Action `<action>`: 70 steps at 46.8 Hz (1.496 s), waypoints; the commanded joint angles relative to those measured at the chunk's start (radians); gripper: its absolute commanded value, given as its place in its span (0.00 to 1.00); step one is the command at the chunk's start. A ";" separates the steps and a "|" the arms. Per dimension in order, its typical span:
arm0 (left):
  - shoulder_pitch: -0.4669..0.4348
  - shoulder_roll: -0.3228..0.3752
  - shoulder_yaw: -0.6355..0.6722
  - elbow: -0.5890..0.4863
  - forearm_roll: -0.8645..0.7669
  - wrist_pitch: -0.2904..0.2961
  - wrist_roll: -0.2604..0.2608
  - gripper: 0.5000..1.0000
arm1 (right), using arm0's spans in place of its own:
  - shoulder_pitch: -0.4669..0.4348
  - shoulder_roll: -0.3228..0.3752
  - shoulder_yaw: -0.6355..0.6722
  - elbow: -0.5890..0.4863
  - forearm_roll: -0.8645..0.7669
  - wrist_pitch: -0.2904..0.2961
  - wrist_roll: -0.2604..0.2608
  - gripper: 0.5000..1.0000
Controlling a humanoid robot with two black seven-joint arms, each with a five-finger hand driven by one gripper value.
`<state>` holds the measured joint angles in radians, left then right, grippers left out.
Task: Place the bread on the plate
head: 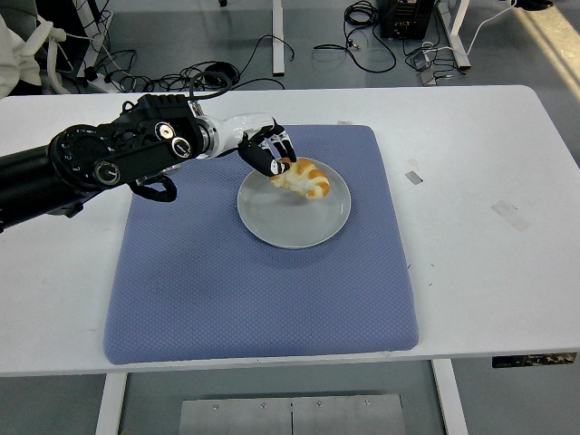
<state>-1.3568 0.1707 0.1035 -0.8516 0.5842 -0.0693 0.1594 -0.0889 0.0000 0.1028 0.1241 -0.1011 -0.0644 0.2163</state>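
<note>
A white worktop (471,263) carries a blue mat (227,281) that covers most of its middle. On the far half of the mat sits a round grey plate (290,227). The left arm reaches in from the left edge, and its robot hand (265,151) is at the plate's far-left rim. The fingers (275,145) are curled around the left end of the bread (304,177), gripping it. The bread, a golden croissant-like roll, is over the far part of the plate, within its rim.
</note>
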 commanded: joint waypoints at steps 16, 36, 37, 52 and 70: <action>0.013 0.003 0.004 0.002 0.002 0.009 0.000 0.19 | 0.000 0.000 0.000 -0.001 0.000 0.000 0.000 1.00; 0.018 0.007 -0.007 0.002 -0.012 0.009 -0.003 0.64 | 0.000 0.000 0.000 0.000 0.000 0.000 0.000 1.00; 0.018 0.009 -0.007 0.002 -0.014 0.009 -0.003 0.66 | 0.000 0.000 0.000 0.000 0.000 0.000 0.000 1.00; 0.007 0.029 -0.070 0.006 -0.087 0.019 -0.003 0.94 | 0.000 0.000 0.000 0.000 0.000 0.000 0.000 1.00; 0.051 0.047 -0.183 0.028 -0.095 0.121 -0.012 0.95 | 0.000 0.000 0.000 0.000 0.000 0.000 0.000 1.00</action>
<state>-1.3118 0.2142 -0.0603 -0.8268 0.4903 0.0450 0.1487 -0.0890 0.0000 0.1028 0.1241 -0.1011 -0.0644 0.2162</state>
